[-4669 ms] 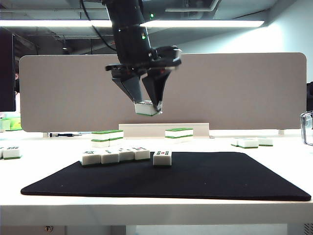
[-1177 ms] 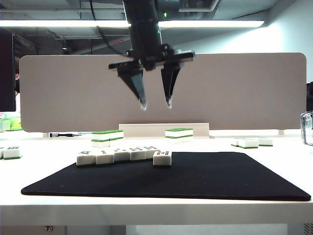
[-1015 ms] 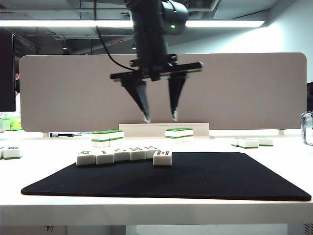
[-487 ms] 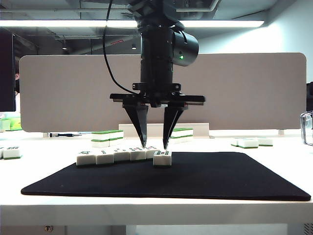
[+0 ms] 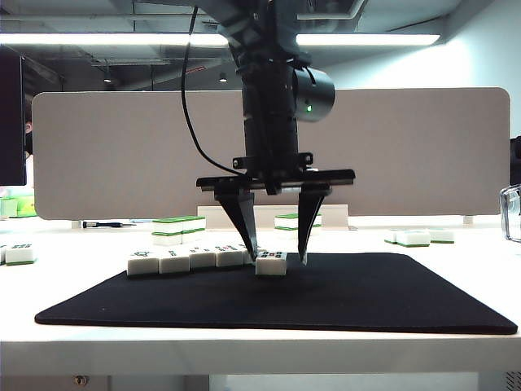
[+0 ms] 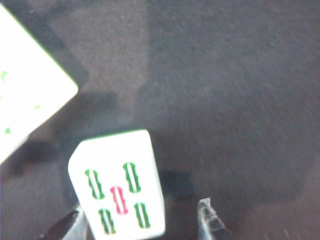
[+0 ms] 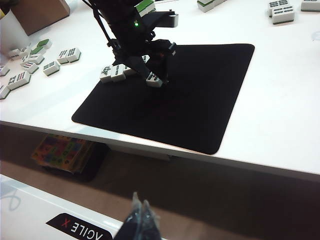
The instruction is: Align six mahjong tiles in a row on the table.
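Six small white green-based mahjong tiles (image 5: 207,259) on black mat, white bench (image 5: 456,244); sixth tile (image 5: 270,262) sits proud of row. Left end effector (image 5: 277,259) spread, straddling it; nudge remains. Right end effector (image 7: 139,216) clenched, parked off bench.

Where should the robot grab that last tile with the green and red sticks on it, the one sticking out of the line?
Probably by its two long sides, coming straight down from above. The tile lies flat, face up on the black mat, with bare mat on its right. The left hand already straddles it, fingers open either side. The right hand is parked off the table.
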